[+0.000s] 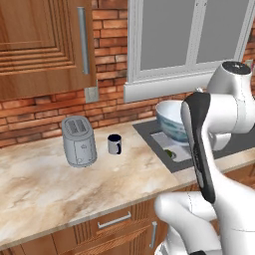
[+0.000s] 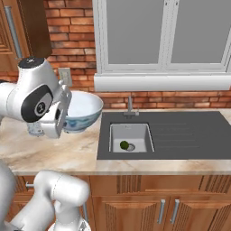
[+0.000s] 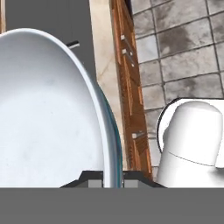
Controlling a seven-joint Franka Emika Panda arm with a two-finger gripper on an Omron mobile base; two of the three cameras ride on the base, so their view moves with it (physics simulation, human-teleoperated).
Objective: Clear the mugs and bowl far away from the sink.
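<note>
At my nine o'clock the silver slotted toaster (image 1: 78, 141) stood upright on the marble counter (image 1: 45, 184), and the small navy-rimmed mug (image 1: 114, 144) sat just beside it toward three o'clock, mouth up. I held the large round bowl (image 2: 82, 110), white inside and pale blue patterned outside, above the counter's edge by the dark grey sink (image 2: 180, 135), its mouth upward. My pincer (image 3: 113, 183) was clenched on the bowl's rim. A green ball (image 2: 124, 145) lay in the basin.
</note>
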